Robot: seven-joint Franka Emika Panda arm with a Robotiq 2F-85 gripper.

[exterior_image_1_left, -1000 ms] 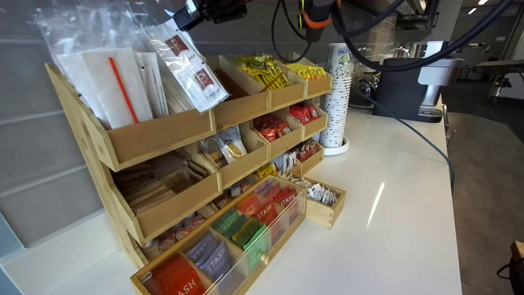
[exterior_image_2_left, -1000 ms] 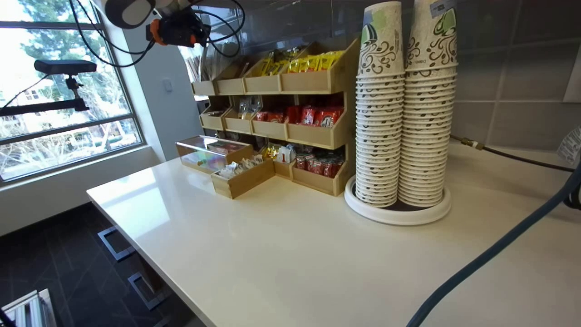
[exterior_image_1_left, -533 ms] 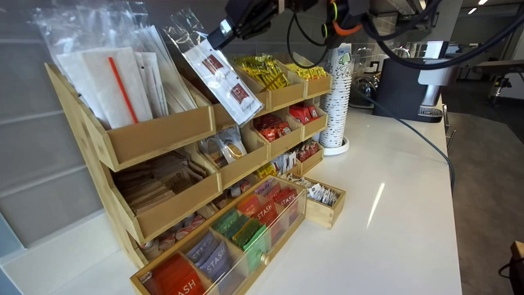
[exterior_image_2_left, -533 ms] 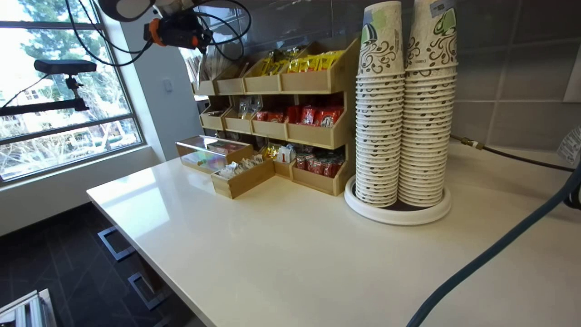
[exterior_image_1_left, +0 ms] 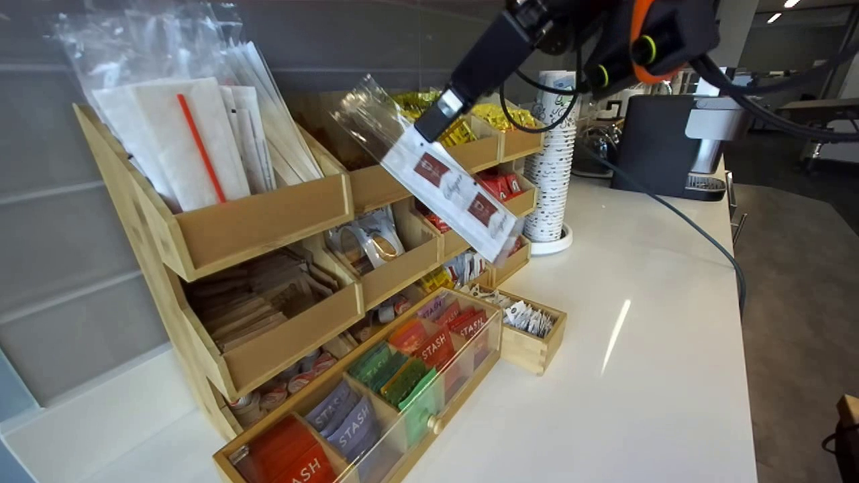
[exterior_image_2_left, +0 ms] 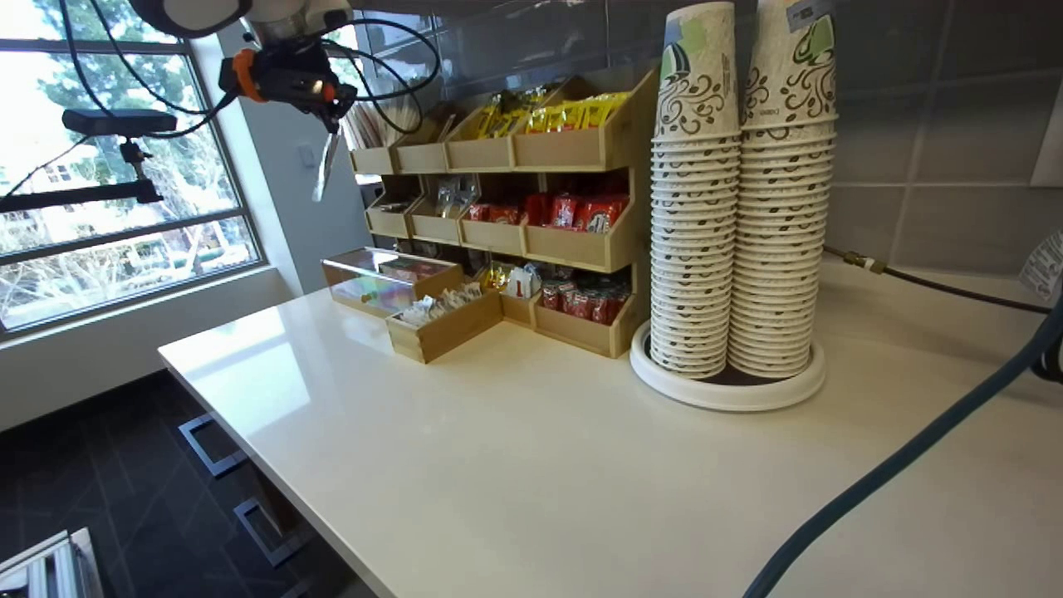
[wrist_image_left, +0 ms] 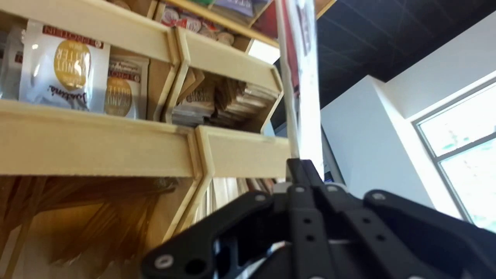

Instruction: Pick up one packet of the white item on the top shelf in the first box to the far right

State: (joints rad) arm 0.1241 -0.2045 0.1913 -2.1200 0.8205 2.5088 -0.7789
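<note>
At the left end of the plywood rack (exterior_image_1_left: 161, 282), as seen in both exterior views, a clear bag (exterior_image_1_left: 158, 141) and paper packets (exterior_image_1_left: 272, 117) are held in the first box (exterior_image_1_left: 268, 225) of the top shelf (exterior_image_1_left: 370, 190); in front of the rack, apart from it, the white packet (exterior_image_1_left: 455, 190) is suspended aslant, its upper part pinched between the tips of the gripper (exterior_image_1_left: 431, 126); at the rack's right end yellow packets (exterior_image_2_left: 573, 116) are binned, and cups (exterior_image_1_left: 551, 174) are stacked just beside it
</note>
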